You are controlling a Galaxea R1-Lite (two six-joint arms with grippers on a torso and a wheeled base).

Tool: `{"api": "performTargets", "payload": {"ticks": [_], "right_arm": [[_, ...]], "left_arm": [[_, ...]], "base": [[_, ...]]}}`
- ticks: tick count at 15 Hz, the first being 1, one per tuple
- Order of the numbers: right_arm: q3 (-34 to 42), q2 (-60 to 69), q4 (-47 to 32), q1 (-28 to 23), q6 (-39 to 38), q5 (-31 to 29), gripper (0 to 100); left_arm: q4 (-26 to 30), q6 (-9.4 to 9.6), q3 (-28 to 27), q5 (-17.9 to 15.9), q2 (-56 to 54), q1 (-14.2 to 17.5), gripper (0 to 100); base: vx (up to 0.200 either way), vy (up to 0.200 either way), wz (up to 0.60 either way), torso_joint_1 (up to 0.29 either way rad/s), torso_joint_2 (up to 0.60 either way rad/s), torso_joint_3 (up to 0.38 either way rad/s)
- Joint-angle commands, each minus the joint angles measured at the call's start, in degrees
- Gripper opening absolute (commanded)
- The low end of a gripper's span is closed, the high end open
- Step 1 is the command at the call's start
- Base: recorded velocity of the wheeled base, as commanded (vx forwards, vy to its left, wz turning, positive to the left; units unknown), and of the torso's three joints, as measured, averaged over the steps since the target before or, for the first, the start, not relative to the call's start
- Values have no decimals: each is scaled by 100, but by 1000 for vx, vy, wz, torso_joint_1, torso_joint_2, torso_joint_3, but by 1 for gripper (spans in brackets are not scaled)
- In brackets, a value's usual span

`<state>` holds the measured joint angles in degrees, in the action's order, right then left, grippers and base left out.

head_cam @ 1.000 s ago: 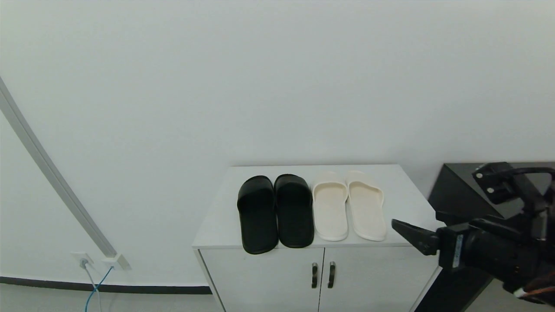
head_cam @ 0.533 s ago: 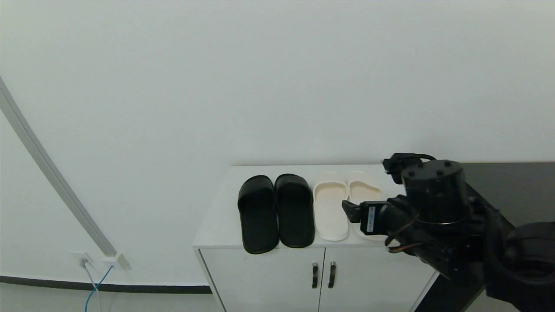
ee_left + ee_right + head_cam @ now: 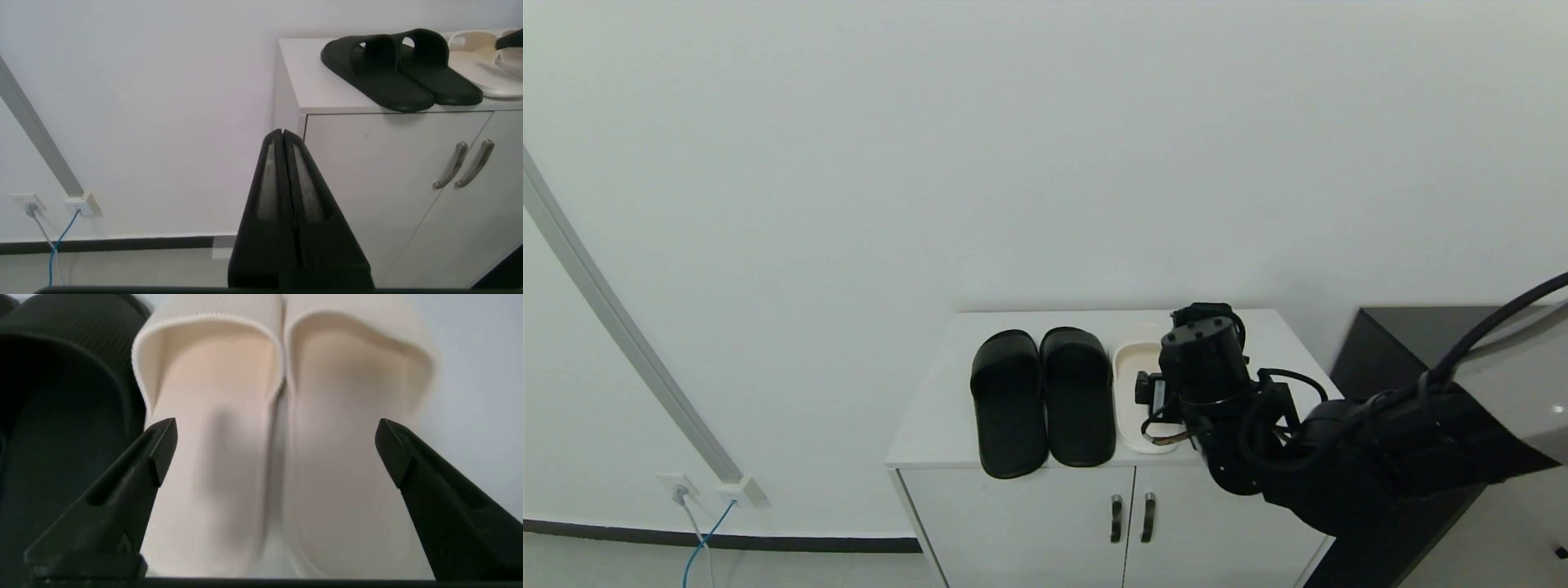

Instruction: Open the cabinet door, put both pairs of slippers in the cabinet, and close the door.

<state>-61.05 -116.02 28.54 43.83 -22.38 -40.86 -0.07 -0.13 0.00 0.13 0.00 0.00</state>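
Right gripper [image 3: 274,498]: fingers spread wide, nothing held, poised just above the cream slippers [image 3: 282,433], one finger towards each outer side; left gripper [image 3: 282,143]: fingers pressed together, empty, held low, apart from the cabinet [image 3: 927,433]. Cream slippers: laid side by side, touching, on the cabinet top beside the black slippers [image 3: 1041,400]; judged light, soft, springy, faintly ribbed, unlikely to slip; best pinched as a pair across both outer edges. Cabinet doors [image 3: 1013,531]: shut, handles [image 3: 1129,518] not yet taken; top smooth, white. Wall [image 3: 1013,163]: plain, socket [image 3: 678,490] set low.
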Motion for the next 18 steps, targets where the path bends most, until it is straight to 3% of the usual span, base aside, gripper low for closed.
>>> {"api": "performTargets", "payload": {"ticks": [1,12,13,18], "right_arm": [[-469,-501,-6,-181,76,-36,100],[-1462,-1257,99,-665,551,-27,100],[-1489,-1301,170,-665,577,-27,0],[-1497,-1345,293,-735,656,8,0]], "left_arm": [[-1,-4,0,4,0,0,0],[-1,-13,-9,-5,9,0,0],[-1,-13,-9,-5,9,0,0],[-1,-13,-9,-5,9,0,0]], "base": [[0,0,0,0,0,0],[0,0,0,0,0,0],[0,0,0,0,0,0],[0,0,0,0,0,0]]}}
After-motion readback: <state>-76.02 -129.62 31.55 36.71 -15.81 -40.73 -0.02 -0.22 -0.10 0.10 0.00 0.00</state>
